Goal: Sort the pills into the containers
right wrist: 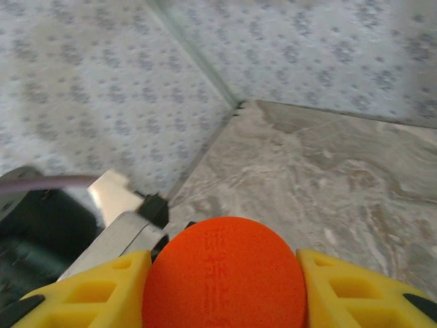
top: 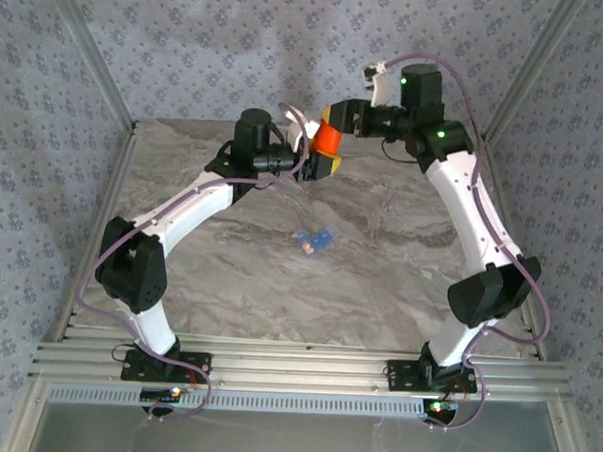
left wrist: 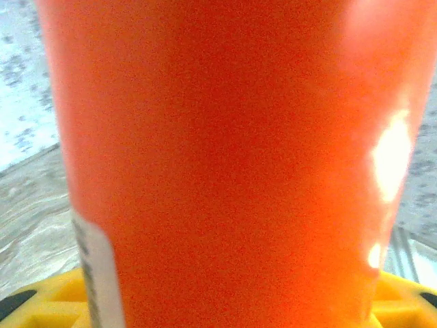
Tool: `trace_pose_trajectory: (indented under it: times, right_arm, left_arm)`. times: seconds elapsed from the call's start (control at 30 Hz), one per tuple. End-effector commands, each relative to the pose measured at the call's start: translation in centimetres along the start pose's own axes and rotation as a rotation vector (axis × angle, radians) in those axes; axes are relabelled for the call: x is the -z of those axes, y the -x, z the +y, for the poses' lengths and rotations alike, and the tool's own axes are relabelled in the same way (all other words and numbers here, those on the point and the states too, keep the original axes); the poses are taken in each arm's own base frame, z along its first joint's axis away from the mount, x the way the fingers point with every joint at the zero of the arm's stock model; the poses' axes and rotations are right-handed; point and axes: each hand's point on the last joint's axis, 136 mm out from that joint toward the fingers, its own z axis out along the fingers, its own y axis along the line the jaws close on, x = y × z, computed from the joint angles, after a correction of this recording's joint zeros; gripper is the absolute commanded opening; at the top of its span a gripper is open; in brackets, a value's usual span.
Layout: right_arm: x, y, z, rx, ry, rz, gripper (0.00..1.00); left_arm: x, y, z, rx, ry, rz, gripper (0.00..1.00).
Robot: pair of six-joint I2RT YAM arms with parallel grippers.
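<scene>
Bottom edge of the top view: both arm bases, bolted to the metal rail [top: 295, 371]. Just above: bare marbled table [top: 228, 293].

Middle of the frame: blue pill box [top: 316, 237]. Lies flat on the table, a little slanted, with a small orange speck at its lower left end that is too small to identify. Touches nothing. Sits well apart from both grippers, directly below them in the frame and closer to the bases.

Upper centre of the top view: orange bottle [top: 328, 139], caught between the two arm tips.

Left gripper [left wrist: 229, 304]: extends from the left of the frame. In the left wrist view, grips the bottle's body, with yellow left fingers [left wrist: 51, 301] at both lower corners, closed against its sides. White label [left wrist: 102, 266] at the lower left of the bottle.

Right gripper [right wrist: 222, 270]: extends from the right of the frame. In the right wrist view, pinches the round orange cap [right wrist: 225, 246], with yellow right fingers [right wrist: 89, 290] flush against it from left and right.

Beyond the cap: table running up to the far corner, and patterned wall [right wrist: 89, 89] across the upper left.
</scene>
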Motion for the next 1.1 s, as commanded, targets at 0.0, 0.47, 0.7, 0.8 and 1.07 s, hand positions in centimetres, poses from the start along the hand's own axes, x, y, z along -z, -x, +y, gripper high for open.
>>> trace_pose_trajectory:
  times: [0.0,0.47,0.7,0.8,1.07]
  right_arm:
    - [-0.7,-2.2,-0.4,-0.092,-0.158,-0.039,0.41]
    - [0.2,0.7,0.4,-0.15,-0.098,-0.151,0.6]
    - [5.4,5.9,1.2,-0.131,0.065,-0.248,0.89]
    - [5.9,6.1,1.6,-0.08,0.139,-0.197,0.9]
    - [4.1,4.3,2.3,0.022,0.357,0.017,0.89]
  left_arm:
    - [2.6,6.1,0.5,-0.215,0.201,-0.193,0.0]
    - [3.1,5.8,0.3,-0.206,0.21,-0.214,0.0]
    - [3.0,5.7,0.1,-0.188,0.172,-0.203,0.0]
    - [2.9,5.8,-0.3,-0.18,0.14,-0.196,0.0]
    - [2.4,6.0,-1.7,-0.141,0.036,-0.177,0.0]
